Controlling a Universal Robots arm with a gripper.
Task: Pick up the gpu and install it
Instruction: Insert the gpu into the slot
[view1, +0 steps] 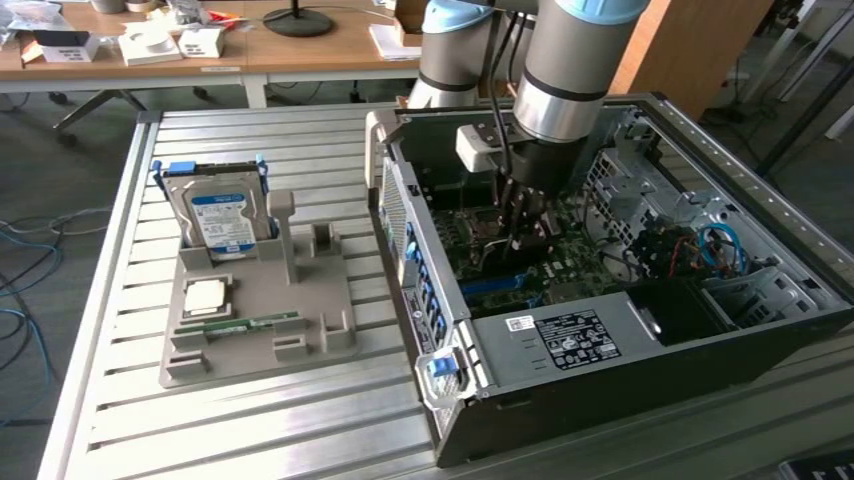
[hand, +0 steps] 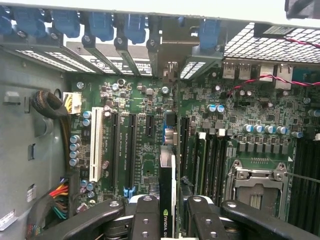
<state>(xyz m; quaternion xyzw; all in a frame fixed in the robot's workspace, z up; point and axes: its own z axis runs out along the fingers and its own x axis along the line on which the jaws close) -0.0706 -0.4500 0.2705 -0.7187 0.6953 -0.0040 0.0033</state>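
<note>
Tabletop of silver slatted aluminium (view1: 107, 400) is carrying one open black metal computer case (view1: 641, 400), lying on its side, and one grey moulded plastic parts tray (view1: 320, 330), just beside it on the exterior view's left. One grey-and-blue robot arm (view1: 574, 60) is reaching down into the case. One green motherboard (hand: 145, 150) is lying on the case floor, with one white expansion slot (hand: 96, 145) showing among its black ones. The tray is holding one silver hard drive with a blue-white label (view1: 220, 220), standing upright, one square silvery processor chip (view1: 207, 295) and one narrow green memory stick (view1: 240, 323). The black gripper (hand: 172, 215) is clamping its two fingers (hand: 145, 215) on the thin dark gpu card (hand: 167, 185), which is standing edge-on over the motherboard; whether it is seated in a slot cannot be told.
</note>
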